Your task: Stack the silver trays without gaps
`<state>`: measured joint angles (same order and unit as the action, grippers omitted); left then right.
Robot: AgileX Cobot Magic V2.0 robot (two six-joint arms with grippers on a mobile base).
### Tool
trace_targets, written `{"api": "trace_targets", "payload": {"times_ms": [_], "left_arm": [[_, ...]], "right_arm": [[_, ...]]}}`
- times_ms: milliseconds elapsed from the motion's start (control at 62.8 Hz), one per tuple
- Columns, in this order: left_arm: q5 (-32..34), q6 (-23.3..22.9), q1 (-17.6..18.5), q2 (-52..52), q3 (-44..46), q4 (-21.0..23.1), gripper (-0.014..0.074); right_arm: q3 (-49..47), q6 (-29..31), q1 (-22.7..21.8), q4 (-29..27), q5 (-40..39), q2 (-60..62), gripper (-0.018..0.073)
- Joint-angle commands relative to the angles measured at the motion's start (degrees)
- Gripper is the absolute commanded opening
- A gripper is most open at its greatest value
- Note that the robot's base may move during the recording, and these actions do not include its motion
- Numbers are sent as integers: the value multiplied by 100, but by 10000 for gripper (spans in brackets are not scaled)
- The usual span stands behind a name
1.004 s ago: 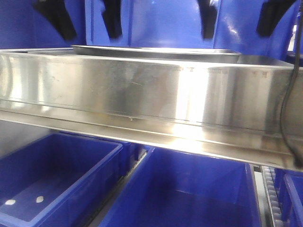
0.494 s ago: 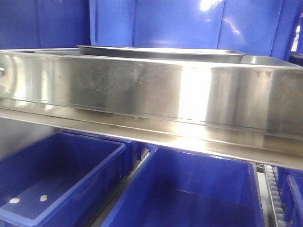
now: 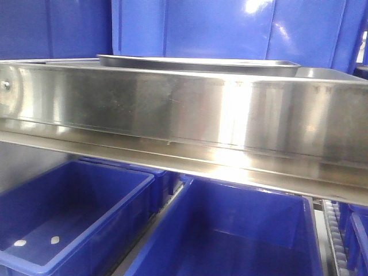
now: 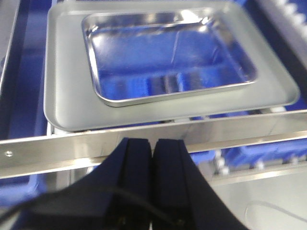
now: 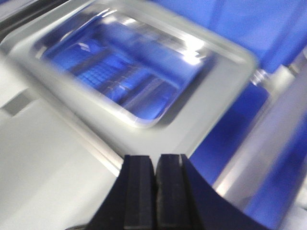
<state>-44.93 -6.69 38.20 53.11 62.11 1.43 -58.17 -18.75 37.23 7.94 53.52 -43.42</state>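
A small shiny tray (image 4: 170,57) was seated flat inside a larger matte tray (image 4: 67,105), slightly skewed, with a wide margin visible all round.

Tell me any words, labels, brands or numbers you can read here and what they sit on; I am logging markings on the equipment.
None: no readable text in any view.
The silver trays show only blue reflections, no stamp or label.
The steel shelf rail carries scratches and a screw, no lettering.
The blue bins are unmarked.
The right wrist view is motion-blurred.
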Motion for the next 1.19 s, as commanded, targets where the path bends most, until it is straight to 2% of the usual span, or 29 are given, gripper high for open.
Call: {"api": "trace_targets", "payload": {"times_ms": [0, 223, 414, 1179], "left_arm": [[1039, -60, 79, -588, -472, 33, -48], [2370, -60, 84, -2024, -2039, 33, -48], [2867, -60, 84, -2744, -2744, 33, -48], [2903, -60, 84, -2791, -2907, 33, -48]], "right_arm": [[632, 191, 62, 38, -1096, 619, 54], [2132, 477, 102, 38, -2187, 1934, 54], [2697, 575, 102, 43, -2784, 2540, 54], [2740, 575, 102, 48, -2813, 2524, 53]]}}
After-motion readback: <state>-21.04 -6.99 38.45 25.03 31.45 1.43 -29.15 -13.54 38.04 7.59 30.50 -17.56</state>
